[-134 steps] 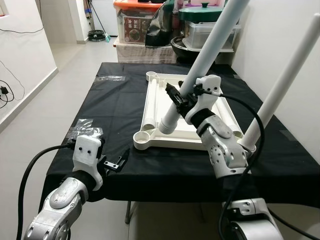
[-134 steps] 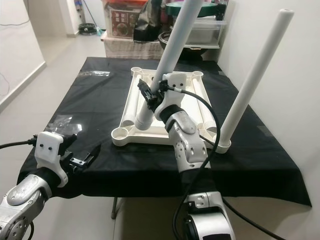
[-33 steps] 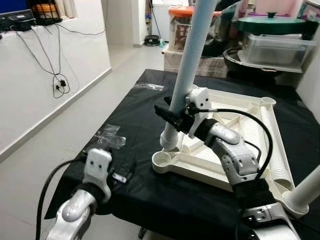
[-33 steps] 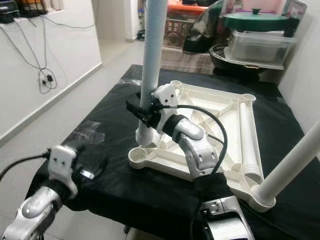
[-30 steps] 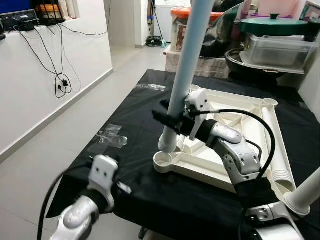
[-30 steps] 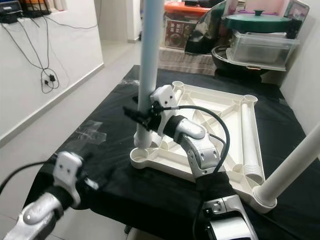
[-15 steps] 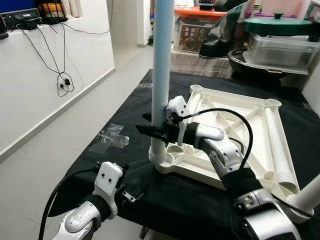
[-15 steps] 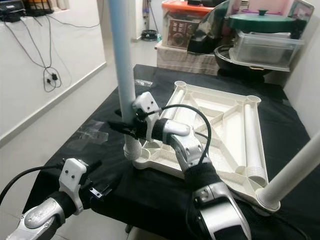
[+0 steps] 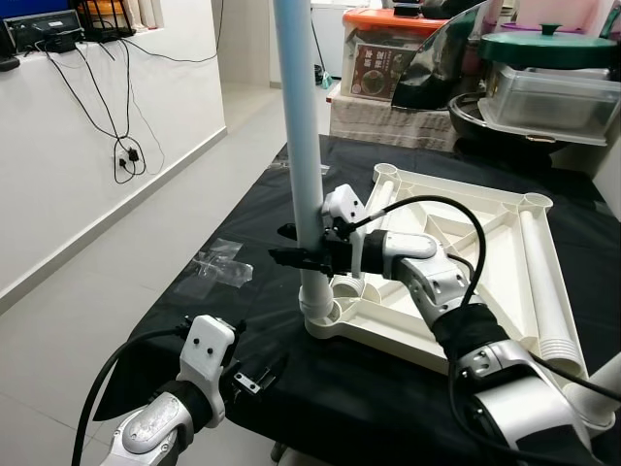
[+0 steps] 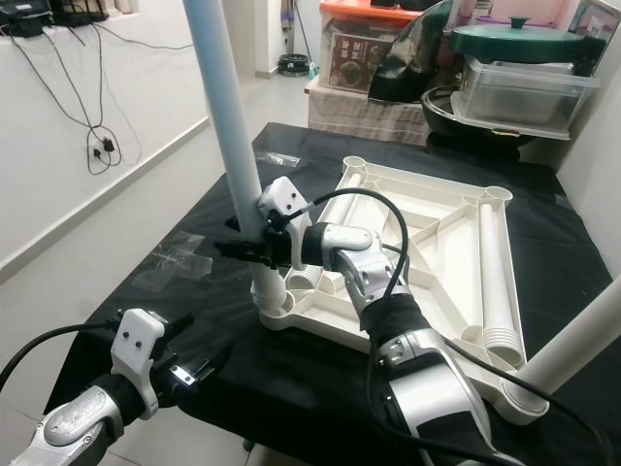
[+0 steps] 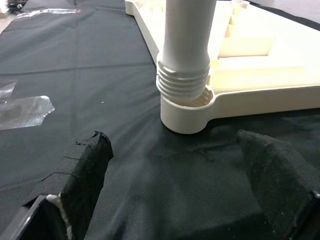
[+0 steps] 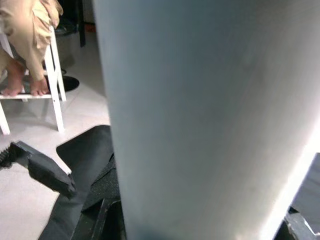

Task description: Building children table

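In right pincer (image 9: 291, 256): upright leg (image 9: 302, 146)

The long white plastic table leg (image 9: 303, 146), which leaned over the middle of the upturned white plastic tabletop (image 9: 485, 267) earlier, now stands nearly upright with its threaded end in the corner socket nearest the right gripper (image 9: 303, 250). The left gripper (image 9: 254, 374) sits slightly lower, closer to that socket.

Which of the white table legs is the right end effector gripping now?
The upright leg at the frame's near-left corner socket. The right end effector clamps it; the other legs lie flat or stand untouched at the near-right corner.
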